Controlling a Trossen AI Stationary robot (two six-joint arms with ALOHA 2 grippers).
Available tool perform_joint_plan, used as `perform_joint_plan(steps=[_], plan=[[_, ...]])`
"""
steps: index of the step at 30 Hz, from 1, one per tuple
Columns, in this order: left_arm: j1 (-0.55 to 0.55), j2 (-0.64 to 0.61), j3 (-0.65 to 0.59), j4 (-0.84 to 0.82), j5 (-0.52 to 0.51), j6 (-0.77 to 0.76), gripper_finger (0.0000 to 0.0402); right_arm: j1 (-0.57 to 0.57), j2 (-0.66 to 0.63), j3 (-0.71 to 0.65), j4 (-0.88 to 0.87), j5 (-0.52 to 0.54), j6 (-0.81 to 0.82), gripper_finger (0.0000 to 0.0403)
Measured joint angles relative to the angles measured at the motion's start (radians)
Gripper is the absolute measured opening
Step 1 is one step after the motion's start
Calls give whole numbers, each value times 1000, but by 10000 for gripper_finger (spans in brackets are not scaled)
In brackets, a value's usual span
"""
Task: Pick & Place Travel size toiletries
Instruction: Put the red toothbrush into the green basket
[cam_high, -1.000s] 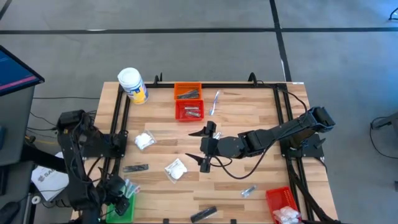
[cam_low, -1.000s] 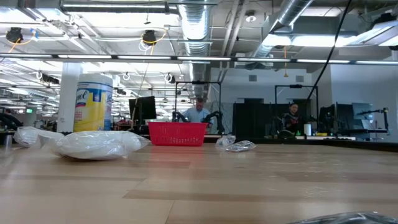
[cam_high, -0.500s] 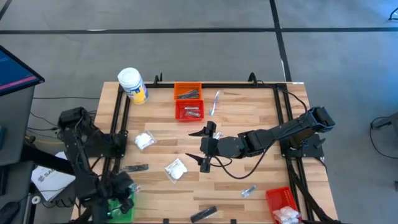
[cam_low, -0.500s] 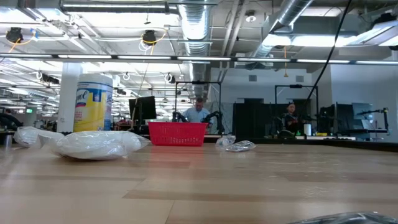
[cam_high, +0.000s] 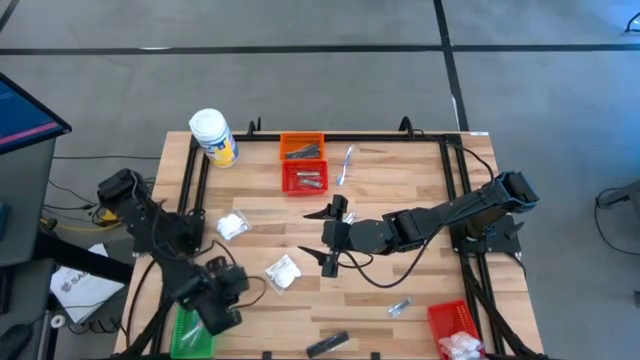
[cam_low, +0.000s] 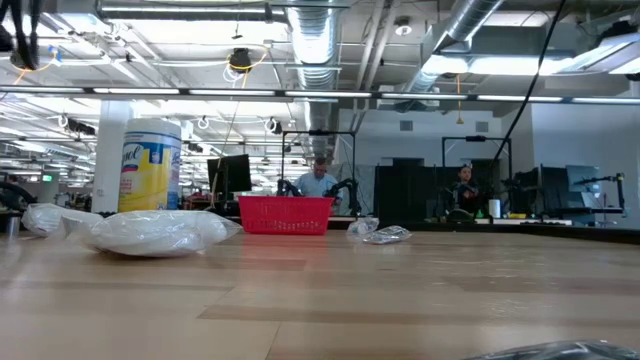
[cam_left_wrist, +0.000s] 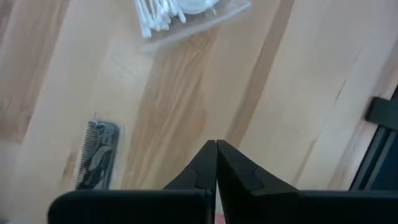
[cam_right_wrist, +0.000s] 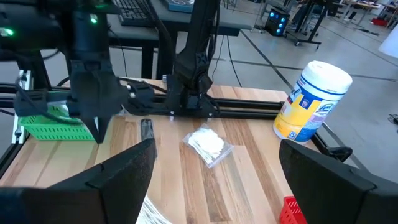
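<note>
from above, the left gripper (cam_high: 232, 283) hangs over the near left part of the table (cam_high: 400, 190), just beside the green basket (cam_high: 188, 332) at that corner. its fingers are pressed together and carry nothing. the right gripper (cam_high: 326, 238) waits over the middle of the table with its fingers spread wide, also empty. toiletries lie scattered: a white packet (cam_high: 232, 226) near the left rail, a clear bag of cotton swabs (cam_high: 282, 272) just right of the left gripper, a dark tube (cam_high: 327, 344) at the near edge, a foil sachet (cam_high: 400, 307) near the red basket (cam_high: 455, 325) at the near right corner (which holds white packets). an orange basket (cam_high: 302, 147) and a second red basket (cam_high: 304, 178) sit together at the far side, a clear stick (cam_high: 346, 163) just beside them, and a white jar (cam_high: 213, 137) at the far left corner.

from table height, a white packet (cam_low: 150, 231) lies in front of the jar (cam_low: 150, 165), with a red basket (cam_low: 285, 214) and a crumpled sachet (cam_low: 378, 233) farther back.

the left wrist view shows the closed fingertips (cam_left_wrist: 216, 163) above bare wood, a dark comb (cam_left_wrist: 96, 163) and the bag of swabs (cam_left_wrist: 177, 15) apart from them.

the right wrist view looks between its own spread fingers (cam_right_wrist: 121, 177) at the left gripper (cam_right_wrist: 96, 132) pointing down near the green basket (cam_right_wrist: 51, 127), with a dark comb (cam_right_wrist: 147, 129), a white packet (cam_right_wrist: 206, 145) and the jar (cam_right_wrist: 314, 101) beyond.
</note>
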Motion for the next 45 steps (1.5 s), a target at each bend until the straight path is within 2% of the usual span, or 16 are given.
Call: perform_joint_plan(steps=[6,12,22,27,31,37,45], plan=[[58,0,0,18,133,127,1,0,0,0,0,0,0,335],[110,1,-50,237,334,322,1,-3,0,0,0,0,7,335],[203,133,-56,237,427,534,1,-7,0,0,-1,0,8,335],[198,204,-56,138,452,513,1,-7,0,0,-5,0,8,335],[177,205,-56,48,454,462,1,-7,0,0,-8,0,8,335],[135,119,-56,28,439,366,1,-6,0,0,-7,0,8,335],[54,8,-56,-98,342,180,1,-6,0,0,-7,0,8,335]])
